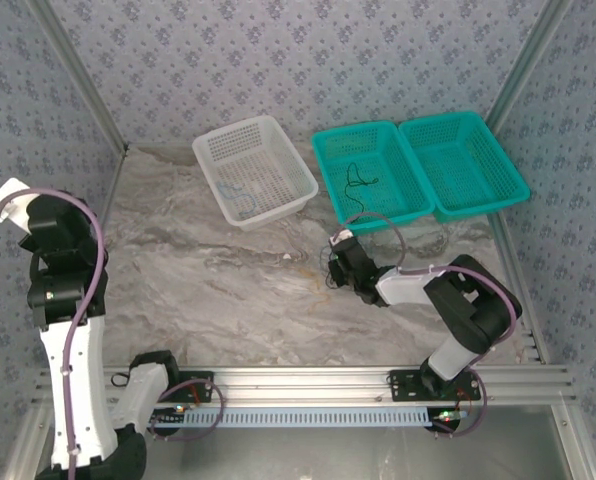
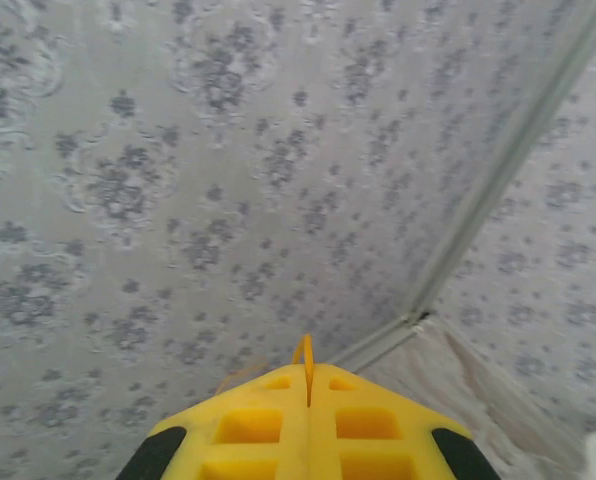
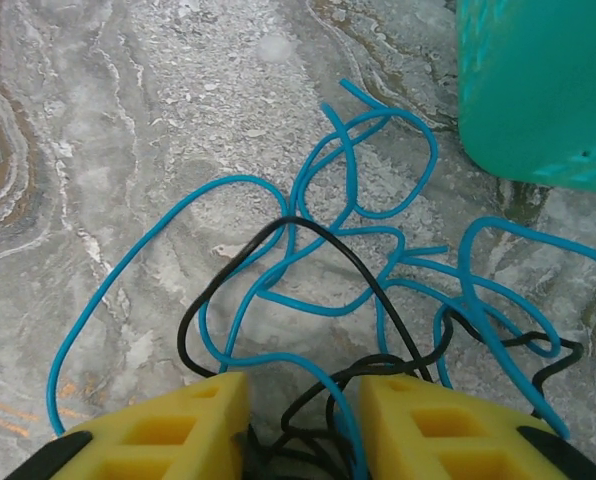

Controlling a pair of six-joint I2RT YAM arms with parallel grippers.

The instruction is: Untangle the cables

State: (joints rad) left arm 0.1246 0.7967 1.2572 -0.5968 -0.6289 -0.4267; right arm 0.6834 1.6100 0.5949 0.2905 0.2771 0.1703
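A tangle of thin cables lies on the marble table in front of the teal baskets. In the right wrist view a long blue cable (image 3: pixel 319 311) loops over and under a black cable (image 3: pixel 294 220). My right gripper (image 3: pixel 303 392) is low over the tangle (image 1: pixel 331 268) with its jaws apart; black and blue strands run loose through the gap. My left gripper (image 2: pixel 308 372) is raised at the far left, facing the wall, shut on a thin yellow cable whose small loop sticks out past the fingertips. One black cable (image 1: pixel 358 178) lies in the left teal basket.
A white basket (image 1: pixel 278 135) stands at the back centre, with two teal baskets (image 1: pixel 323 165) (image 1: pixel 508 170) to its right. The left teal basket's wall (image 3: pixel 538 90) rises just behind the tangle. Patterned walls enclose the table on three sides.
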